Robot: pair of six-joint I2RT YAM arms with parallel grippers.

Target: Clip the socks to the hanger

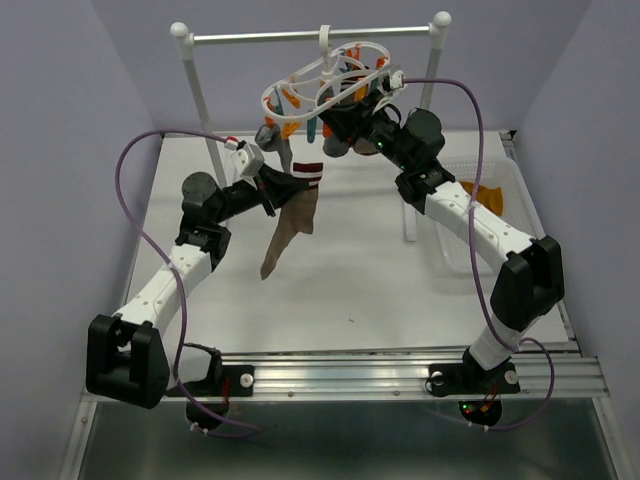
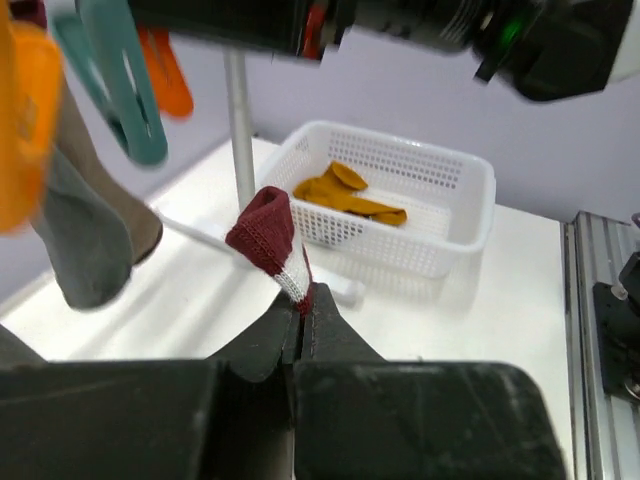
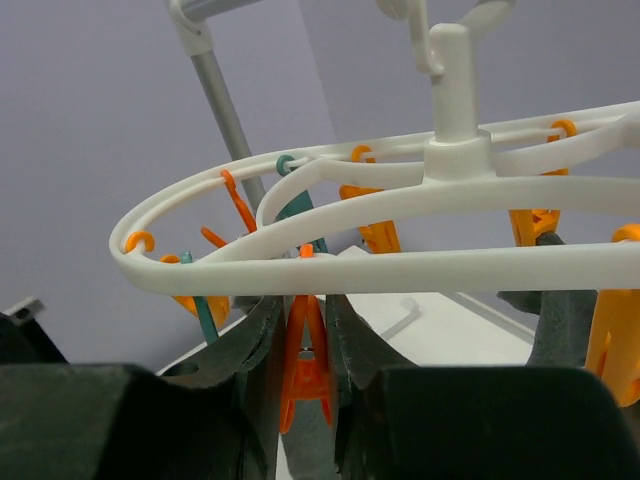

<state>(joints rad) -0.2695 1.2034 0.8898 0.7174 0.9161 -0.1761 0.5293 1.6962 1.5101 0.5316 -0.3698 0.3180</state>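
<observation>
The white oval hanger (image 1: 330, 75) hangs tilted from the crossbar; its ring (image 3: 400, 265) carries orange and teal clips. My right gripper (image 1: 342, 120) is just below it, shut on an orange clip (image 3: 308, 360) squeezed between its fingers (image 3: 305, 310). My left gripper (image 1: 283, 186) is shut on the maroon-and-white cuff (image 2: 275, 240) of a brown striped sock (image 1: 290, 225) that dangles over the table, left of and below the hanger. Grey socks (image 2: 90, 240) hang from clips at the hanger's left side (image 1: 272, 140). A mustard sock (image 2: 350, 195) lies in the basket.
A white two-post rack with a metal crossbar (image 1: 310, 36) stands at the back of the table. A white mesh basket (image 1: 495, 215) sits at the right edge beside my right arm. Purple cables loop off both arms.
</observation>
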